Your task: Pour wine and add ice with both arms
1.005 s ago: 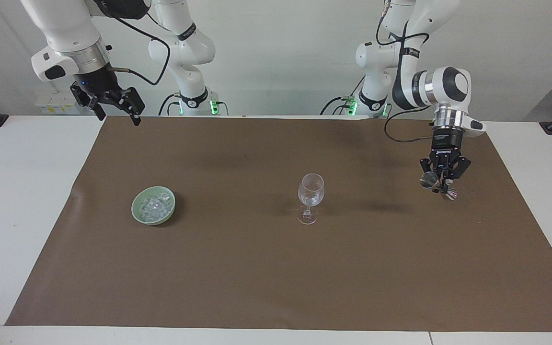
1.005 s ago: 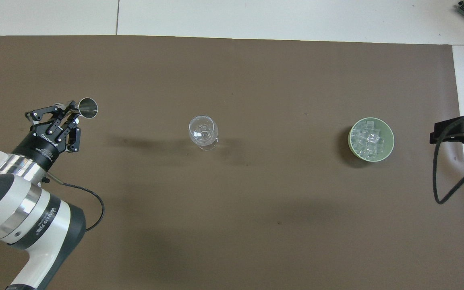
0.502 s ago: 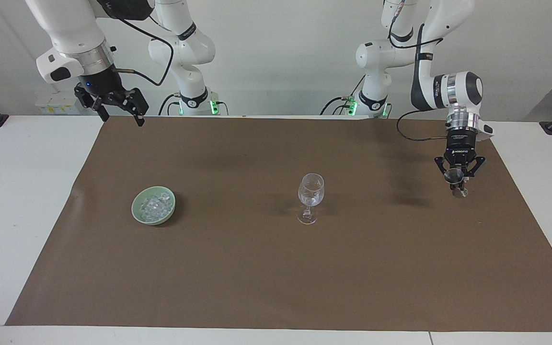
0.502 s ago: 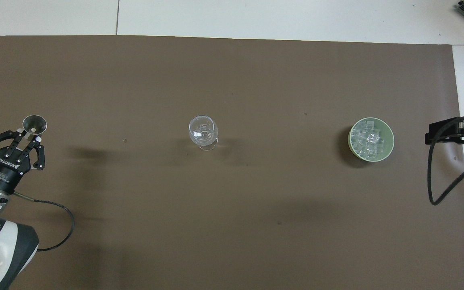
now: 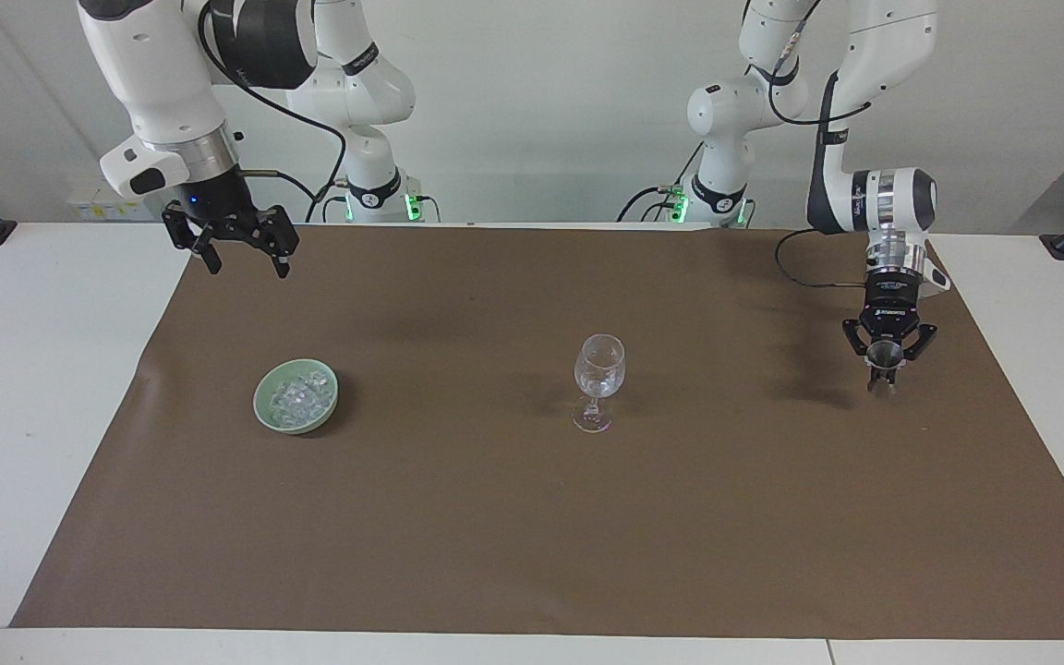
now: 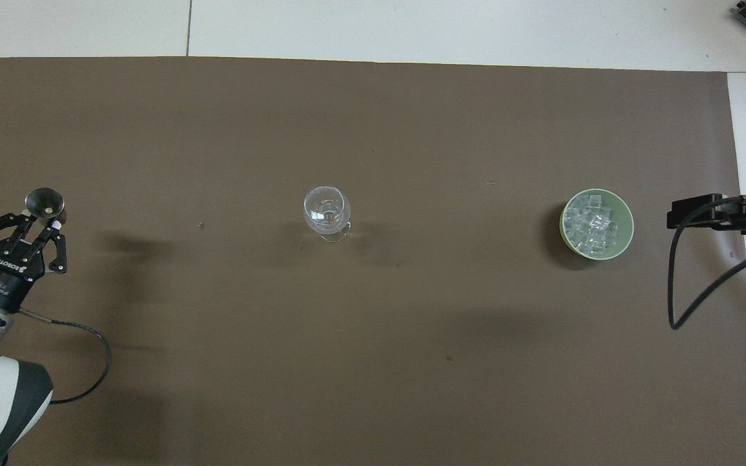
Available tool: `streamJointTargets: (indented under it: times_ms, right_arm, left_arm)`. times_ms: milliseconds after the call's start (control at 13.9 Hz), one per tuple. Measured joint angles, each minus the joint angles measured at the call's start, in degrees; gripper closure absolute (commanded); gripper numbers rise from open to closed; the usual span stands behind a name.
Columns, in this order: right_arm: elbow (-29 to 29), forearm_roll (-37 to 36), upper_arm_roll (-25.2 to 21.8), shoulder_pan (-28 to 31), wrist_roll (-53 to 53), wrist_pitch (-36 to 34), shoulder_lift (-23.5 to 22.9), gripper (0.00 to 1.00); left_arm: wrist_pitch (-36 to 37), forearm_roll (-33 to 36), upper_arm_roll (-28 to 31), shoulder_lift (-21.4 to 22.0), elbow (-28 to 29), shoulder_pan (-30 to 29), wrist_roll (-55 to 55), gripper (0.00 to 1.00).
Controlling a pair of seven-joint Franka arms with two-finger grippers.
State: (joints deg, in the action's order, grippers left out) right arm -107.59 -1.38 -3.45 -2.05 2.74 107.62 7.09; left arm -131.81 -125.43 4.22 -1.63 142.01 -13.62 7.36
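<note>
Left gripper (image 5: 884,371) swings outward over the mat's end, nearly sideways now, pinching a small metal cup (image 6: 45,200); right gripper (image 5: 243,253) hovers spread, nearing the ice (image 5: 296,395) bowl.

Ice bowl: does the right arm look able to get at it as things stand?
Probably yes. The right gripper hangs open over the mat's edge, and nothing stands between it and the green bowl holding the ice.

Clear ice (image 5: 297,396) heaped in green bowl (image 5: 266,413)
</note>
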Motion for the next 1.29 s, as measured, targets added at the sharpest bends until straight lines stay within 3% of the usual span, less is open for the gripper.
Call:
streamJointTargets:
  times_ms: [431, 789, 1292]
  right_arm:
    - [-4.45, 0.0, -0.1, 0.01, -6.68, 6.68, -2.14, 0.0]
    - [-6.22, 0.0, -0.18, 0.07, -14.46, 13.27, -7.52, 0.0]
    - [-11.11, 0.0, -0.3, 0.13, -17.31, 22.98, -14.06, 0.0]
  left_arm:
    - [0.2, 0.0, -0.47, -5.66, -5.85, -0.08, 4.28, 1.0]
    - [0.37, 0.0, -0.93, -10.7, -10.2, -0.08, 5.42, 1.0]
    - [0.35, 0.0, -0.98, -13.73, -13.34, -0.08, 9.27, 1.0]
